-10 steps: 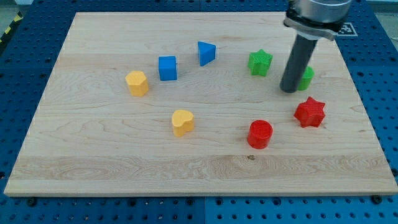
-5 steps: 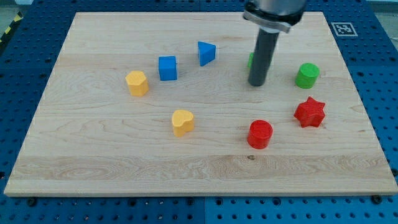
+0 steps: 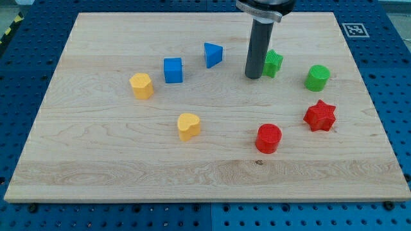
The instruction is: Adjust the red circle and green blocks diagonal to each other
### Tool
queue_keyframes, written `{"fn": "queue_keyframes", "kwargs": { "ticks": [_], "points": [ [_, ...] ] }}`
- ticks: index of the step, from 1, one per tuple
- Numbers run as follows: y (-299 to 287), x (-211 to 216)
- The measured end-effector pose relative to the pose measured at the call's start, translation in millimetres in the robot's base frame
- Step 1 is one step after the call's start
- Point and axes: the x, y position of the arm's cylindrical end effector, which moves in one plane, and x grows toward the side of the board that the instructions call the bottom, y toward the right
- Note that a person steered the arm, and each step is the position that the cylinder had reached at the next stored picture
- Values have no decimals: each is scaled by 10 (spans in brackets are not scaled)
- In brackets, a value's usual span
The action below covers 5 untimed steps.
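The red circle [image 3: 268,138] lies on the wooden board toward the view's lower right. A green star block [image 3: 274,63] sits above it, partly hidden behind my rod. A green cylinder [image 3: 316,77] sits to the right of the star. My tip [image 3: 253,77] rests on the board just left of the green star, close to it or touching it. The tip is well above the red circle.
A red star [image 3: 320,115] lies right of the red circle. A blue triangle [image 3: 213,54] and a blue cube [image 3: 173,70] lie left of the tip. A yellow hexagon [image 3: 141,85] and a yellow heart [image 3: 189,126] lie further left. The board's top edge [image 3: 192,13] is close behind.
My tip has moved left from beside the green cylinder, past the front of the green star, to the star's left side. The blocks show no clear movement.
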Motion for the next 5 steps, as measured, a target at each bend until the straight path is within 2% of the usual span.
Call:
{"fn": "queue_keyframes", "kwargs": {
  "ticks": [3, 5],
  "points": [
    [96, -104],
    [96, 220]
  ]
}}
